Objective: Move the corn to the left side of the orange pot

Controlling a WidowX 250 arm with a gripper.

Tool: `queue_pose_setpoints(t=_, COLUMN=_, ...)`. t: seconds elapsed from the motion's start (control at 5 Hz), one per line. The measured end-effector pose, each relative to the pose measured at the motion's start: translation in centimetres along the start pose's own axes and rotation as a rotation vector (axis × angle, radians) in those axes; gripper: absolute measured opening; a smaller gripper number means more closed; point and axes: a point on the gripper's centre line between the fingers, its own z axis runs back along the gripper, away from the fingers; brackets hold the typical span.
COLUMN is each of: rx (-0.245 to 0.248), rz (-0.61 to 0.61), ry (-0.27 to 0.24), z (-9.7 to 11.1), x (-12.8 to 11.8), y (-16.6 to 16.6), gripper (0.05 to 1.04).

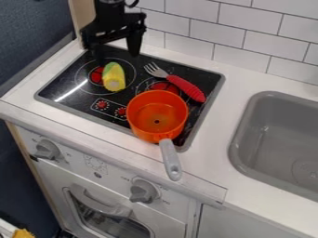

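The black gripper (116, 54) hangs over the back left of the stove, open, its two fingers spread apart with nothing between them. Just below it in the view lies the yellow corn (114, 78) with its green husk, on the left rear burner, apart from the gripper. The orange pot (139, 126) stands at the front right of the black stovetop, to the lower right of the corn. Its grey handle points toward the counter's front edge.
A fork with a red handle (186, 88) lies behind the pot on the stovetop (64, 83). The grey sink (268, 135) is at the right, and a white tiled wall (242, 21) rises at the back.
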Motion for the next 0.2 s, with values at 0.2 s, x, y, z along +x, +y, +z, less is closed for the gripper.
queue_pose_setpoints(t=0.2, rx=0.004, rz=0.002, ry=0.015, z=0.41, x=-0.38, y=-0.01, gripper=1.001)
